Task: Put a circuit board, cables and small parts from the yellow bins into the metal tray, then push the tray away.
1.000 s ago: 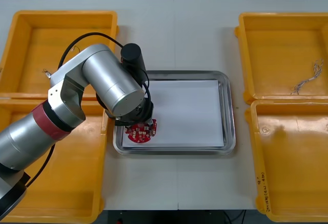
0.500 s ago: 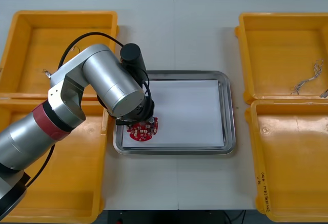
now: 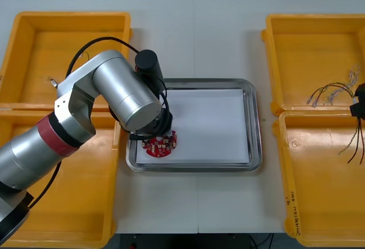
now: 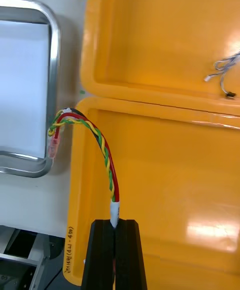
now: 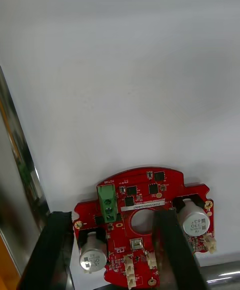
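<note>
A round red circuit board [image 3: 159, 145] lies flat on the white inside of the metal tray [image 3: 255, 123], in its near left corner. My left gripper [image 5: 111, 215] stands open just above the board [image 5: 145, 220], one finger [image 5: 60, 250] at each side. At the right edge, over the rim between the two right bins, my right gripper [image 3: 360, 107] is shut on a red and yellow cable [image 4: 105, 155]. The cable arcs out from the fingers [image 4: 116, 235] toward the tray [image 4: 50, 45], and its strands [image 3: 328, 92] hang over the bins.
Two yellow bins stand at the left [image 3: 68, 18] [image 3: 85, 203] and two at the right [image 3: 308, 21] [image 3: 319, 203]. A blue and white cable [image 4: 224, 66] lies in the far right bin. A small metal part [image 3: 51, 81] sits in the far left bin.
My left gripper has opened and let go of the circuit board, which now lies in the tray. My right gripper has come into view at the right edge, carrying a cable.
</note>
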